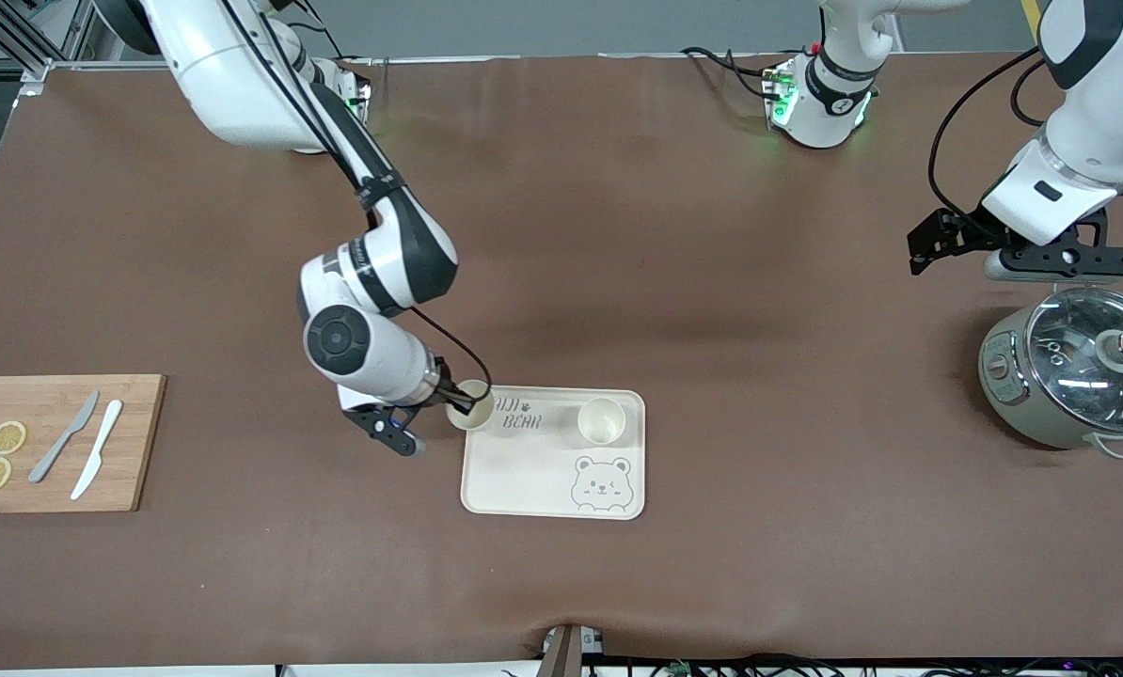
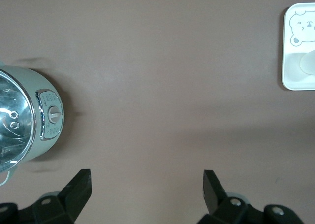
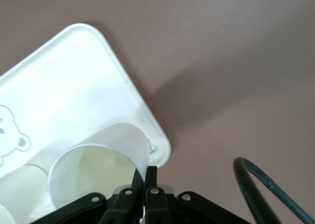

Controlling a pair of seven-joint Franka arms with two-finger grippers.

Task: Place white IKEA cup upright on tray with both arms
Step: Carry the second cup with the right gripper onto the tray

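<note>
The cream-white tray [image 1: 524, 470] with a bear drawing lies near the middle of the table. My right gripper [image 1: 458, 402] is shut on the rim of a white cup [image 1: 472, 406], held mouth-up over the tray's corner toward the right arm's end. In the right wrist view the fingers [image 3: 151, 177] pinch the cup's wall [image 3: 118, 140] above the tray [image 3: 74, 91]. A second white cup [image 1: 602, 420] stands upright on the tray. My left gripper [image 1: 1060, 268] is open and empty, hovering beside the pot; its wrist view [image 2: 147, 184] shows bare table between the jaws.
A grey-green pot [image 1: 1069, 381] with a glass lid stands at the left arm's end, also in the left wrist view [image 2: 19, 120]. A wooden cutting board [image 1: 138, 442] with two lemon slices and two knives lies at the right arm's end.
</note>
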